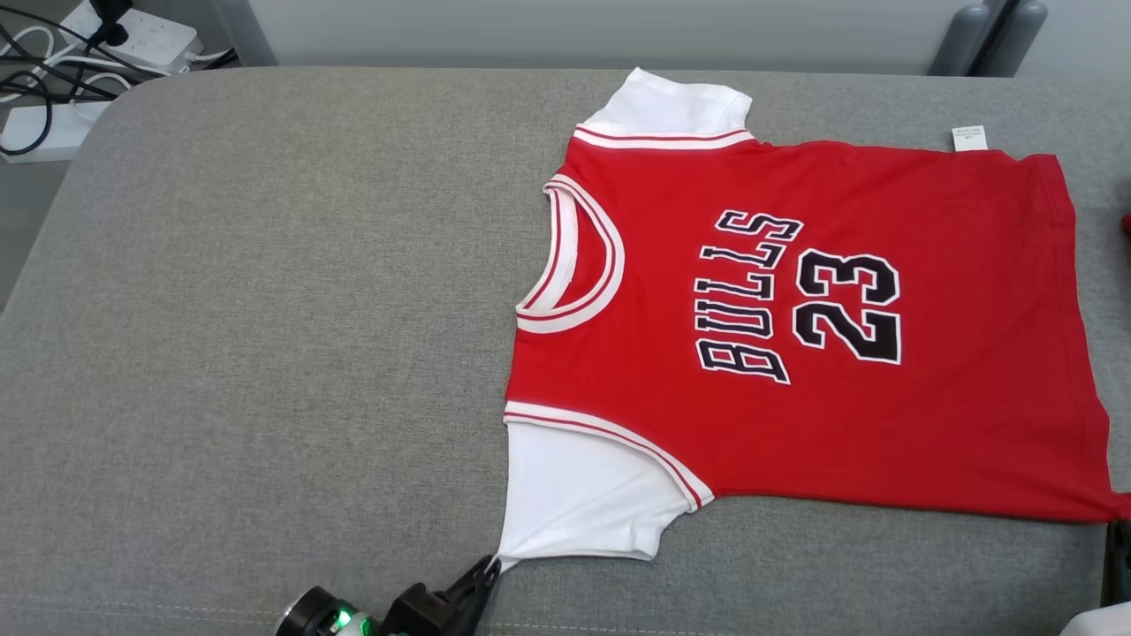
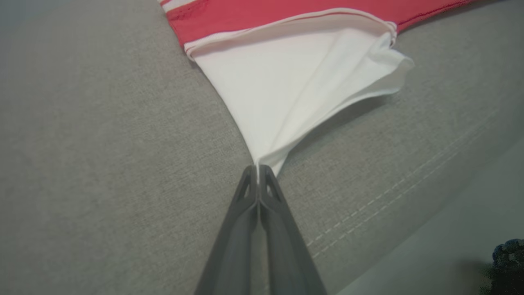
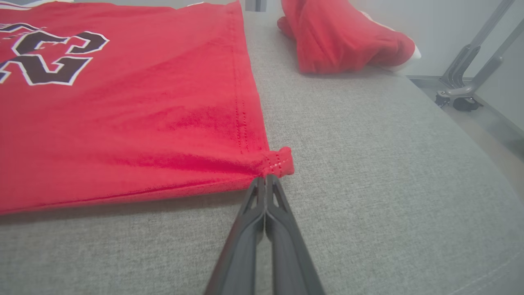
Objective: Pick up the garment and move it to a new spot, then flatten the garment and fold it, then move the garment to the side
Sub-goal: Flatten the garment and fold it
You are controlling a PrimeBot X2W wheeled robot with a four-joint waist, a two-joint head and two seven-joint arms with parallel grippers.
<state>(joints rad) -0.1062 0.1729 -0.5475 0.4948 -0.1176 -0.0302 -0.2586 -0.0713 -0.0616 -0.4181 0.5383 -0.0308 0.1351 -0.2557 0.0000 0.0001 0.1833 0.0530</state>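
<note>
The garment (image 1: pixel 795 318) is a red jersey with white sleeves and "BULLS 23" lettering, spread flat on the grey cushion's right half, neck toward the left. My left gripper (image 1: pixel 488 565) sits at the near edge, shut on the corner of the near white sleeve (image 2: pixel 286 94), which is pulled to a point at the left gripper's tips (image 2: pixel 258 168). My right gripper (image 3: pixel 266 178) is shut on the garment's near hem corner (image 3: pixel 280 162), drawing the red cloth taut there.
A grey upholstered surface (image 1: pixel 265 309) carries the jersey, with bare room on its left half. A second crumpled red garment (image 3: pixel 344 39) lies beyond the hem at the right. Power strips and cables (image 1: pixel 79 62) sit off the far left corner; a metal stand (image 3: pixel 470 69) is past the right edge.
</note>
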